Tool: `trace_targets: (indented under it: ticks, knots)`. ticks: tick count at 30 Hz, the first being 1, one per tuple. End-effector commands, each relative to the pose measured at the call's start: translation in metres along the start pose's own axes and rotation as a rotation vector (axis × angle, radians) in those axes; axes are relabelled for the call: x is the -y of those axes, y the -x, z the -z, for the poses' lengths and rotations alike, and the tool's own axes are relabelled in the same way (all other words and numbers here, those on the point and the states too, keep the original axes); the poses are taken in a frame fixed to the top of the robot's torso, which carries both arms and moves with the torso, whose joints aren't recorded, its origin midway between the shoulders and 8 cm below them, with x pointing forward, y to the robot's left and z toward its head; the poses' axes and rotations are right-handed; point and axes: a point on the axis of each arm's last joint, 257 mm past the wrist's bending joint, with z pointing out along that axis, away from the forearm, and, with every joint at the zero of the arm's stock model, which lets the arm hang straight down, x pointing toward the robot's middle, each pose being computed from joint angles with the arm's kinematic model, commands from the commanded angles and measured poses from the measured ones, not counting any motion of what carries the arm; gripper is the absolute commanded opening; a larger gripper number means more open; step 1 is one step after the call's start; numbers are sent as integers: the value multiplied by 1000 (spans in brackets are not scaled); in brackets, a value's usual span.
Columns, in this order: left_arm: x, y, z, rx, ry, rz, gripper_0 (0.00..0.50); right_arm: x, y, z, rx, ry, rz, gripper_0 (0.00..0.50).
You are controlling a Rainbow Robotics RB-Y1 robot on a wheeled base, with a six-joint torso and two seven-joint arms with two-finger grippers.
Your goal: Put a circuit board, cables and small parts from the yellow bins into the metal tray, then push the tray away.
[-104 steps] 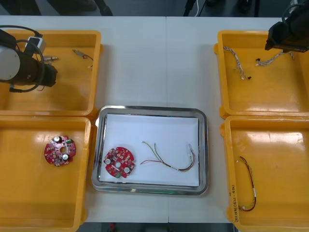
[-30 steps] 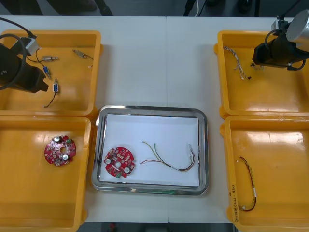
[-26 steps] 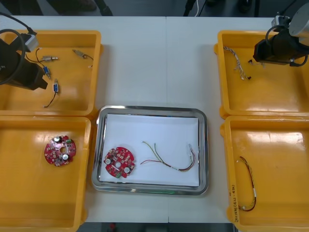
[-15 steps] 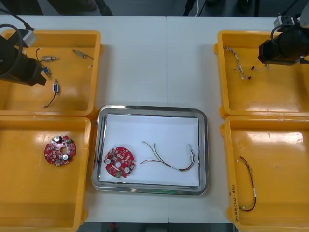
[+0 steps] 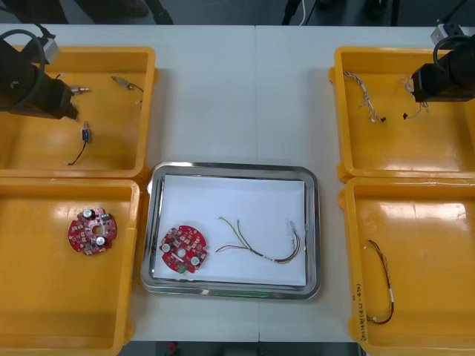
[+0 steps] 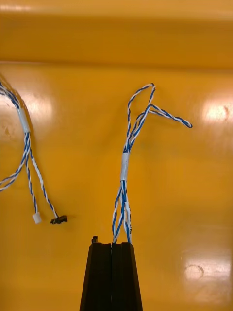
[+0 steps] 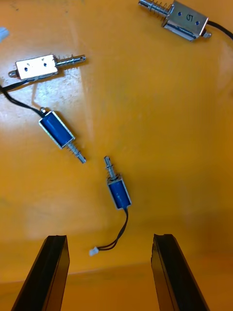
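The metal tray (image 5: 231, 168) sits mid-counter (image 5: 245, 89) between the yellow bins. A round red circuit board (image 5: 183, 250) lies in its near-left corner, with a red and yellow cable (image 5: 256, 254) beside it on the white liner. So the board and one cable are in and the small parts aren't. I'd guess a second cable is the step in hand.

That's the right gripper (image 6: 111, 248), over the far right bin (image 5: 401, 148). Its fingers are pressed almost together, pinching a twisted blue and white cable (image 6: 125, 167) right at one end, so the rest trails out ahead with its loops free. Grabbing the end makes sense to me, since the cable should hang straight and drape into the tray instead of bunching up. A second twisted cable (image 6: 24, 141) lies well off to the side, clear of the grip. Can't really tell from these angles whether the pinched one is off the bin floor yet.

The left gripper (image 7: 109, 238) hangs over the far left bin (image 5: 111, 141) with its fingers spread wide and nothing in them. A blue small metal part (image 7: 118, 189) with a thin black lead lies just ahead of the gap, and three more small metal parts (image 7: 57, 129) are farther out. It looks lined up for that nearest one, but it'd need to come down and probably turn to match the part's angle.

A spare board (image 5: 93, 231) and another cable (image 5: 382, 285) sit in the near bins.
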Motion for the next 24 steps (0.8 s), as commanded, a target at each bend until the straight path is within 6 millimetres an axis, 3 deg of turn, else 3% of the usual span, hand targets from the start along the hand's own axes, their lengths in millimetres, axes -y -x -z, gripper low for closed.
trace_targets:
  ticks: [1, 8, 24]
  knots:
    - [26, 29, 1, 59, -27, 2, 500, 20, -3, 14, 8, -26, 27, 0]
    - [30, 23, -14, 48, -20, -14, 500, 27, -21, 6, -8, -28, 25, 0]
    - [27, 9, -48, 53, -11, -23, 500, 33, -42, 27, -30, -44, 46, 0]
